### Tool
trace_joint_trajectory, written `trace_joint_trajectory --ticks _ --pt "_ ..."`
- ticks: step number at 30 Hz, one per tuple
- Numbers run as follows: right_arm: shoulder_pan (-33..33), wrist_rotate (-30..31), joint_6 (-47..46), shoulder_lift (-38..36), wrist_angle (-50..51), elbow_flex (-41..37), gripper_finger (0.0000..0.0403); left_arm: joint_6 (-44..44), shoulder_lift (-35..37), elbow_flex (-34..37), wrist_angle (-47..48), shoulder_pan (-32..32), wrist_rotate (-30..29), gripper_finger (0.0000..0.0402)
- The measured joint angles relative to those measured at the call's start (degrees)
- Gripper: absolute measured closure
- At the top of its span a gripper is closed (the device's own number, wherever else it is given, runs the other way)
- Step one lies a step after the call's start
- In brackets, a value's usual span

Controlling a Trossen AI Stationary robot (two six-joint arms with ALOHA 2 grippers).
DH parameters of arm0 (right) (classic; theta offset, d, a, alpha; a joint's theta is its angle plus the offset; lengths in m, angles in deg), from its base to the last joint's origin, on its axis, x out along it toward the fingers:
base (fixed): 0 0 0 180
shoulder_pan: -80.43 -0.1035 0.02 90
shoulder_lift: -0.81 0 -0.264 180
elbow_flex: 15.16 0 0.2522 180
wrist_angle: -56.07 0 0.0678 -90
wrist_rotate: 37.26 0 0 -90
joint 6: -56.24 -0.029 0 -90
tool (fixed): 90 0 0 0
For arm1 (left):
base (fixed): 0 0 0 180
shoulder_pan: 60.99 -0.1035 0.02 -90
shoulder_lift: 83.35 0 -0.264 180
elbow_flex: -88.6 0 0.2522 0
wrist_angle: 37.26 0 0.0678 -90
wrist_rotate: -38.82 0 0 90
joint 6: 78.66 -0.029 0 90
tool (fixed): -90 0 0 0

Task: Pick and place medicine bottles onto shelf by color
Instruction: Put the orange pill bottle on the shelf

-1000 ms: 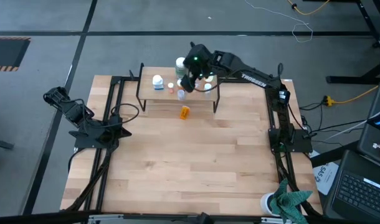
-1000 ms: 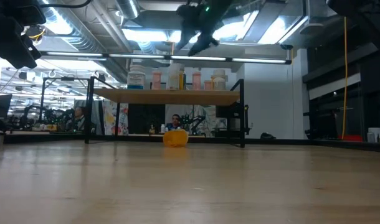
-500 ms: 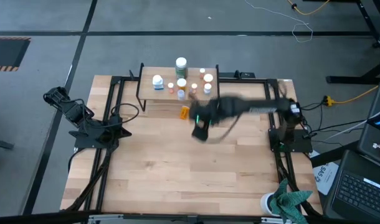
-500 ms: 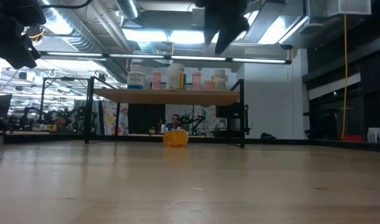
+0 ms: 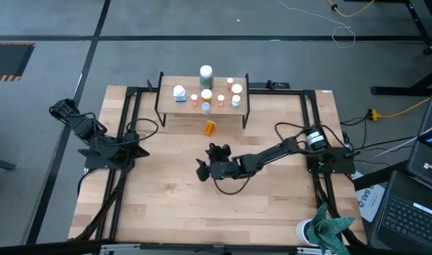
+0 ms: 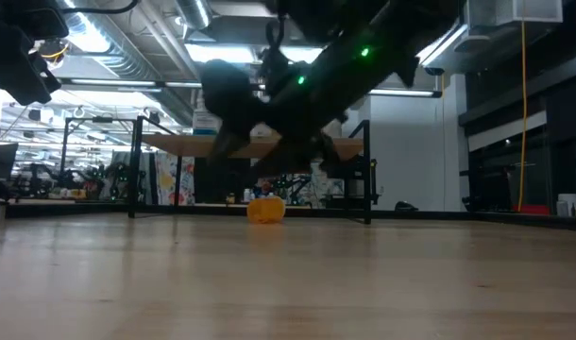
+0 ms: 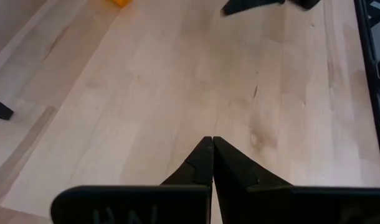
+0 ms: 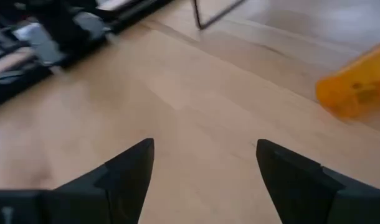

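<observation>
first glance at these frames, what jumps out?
The right arm stretches low across the table's middle, its right gripper open and empty, fingers spread over bare wood. Just beyond it an orange bottle lies on its side in front of the shelf, alone on the tabletop. The other bottles stand clustered on the shelf, and the left gripper is shut, parked at the left edge.

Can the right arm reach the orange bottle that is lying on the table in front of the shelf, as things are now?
Probably yes. The right claw is open and empty, and only bare wooden tabletop separates it from the small orange plastic bottle, which lies outside the light-wood shelf.
</observation>
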Motion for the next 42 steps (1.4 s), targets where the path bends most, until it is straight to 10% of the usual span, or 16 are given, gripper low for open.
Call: trace_joint_trajectory --ticks 8,16,22,27,42 --pt "0.6 5.3 1.0 0.9 11.0 4.6 0.0139 0.8 -5.1 6.6 -14.5 0.0 0.7 0.0401" --pt "-5.1 14.6 -23.0 -5.0 63.4 16.2 0.0165 2.8 -23.6 16.3 -44.5 -7.9 -11.9 0.0401" --pt "-11.0 13.4 -44.4 -5.7 91.9 22.4 0.0181 -3.5 -38.4 15.6 -62.4 -23.4 -2.9 0.0401" --pt "-14.7 11.7 -51.6 -6.0 100.2 23.6 0.0183 -10.4 -49.8 14.0 -84.6 -31.5 8.8 0.0384" --pt "-20.8 9.6 -53.4 -26.6 99.4 1.6 0.0183 -11.6 -74.7 -11.8 -73.4 -37.1 12.2 0.0182"
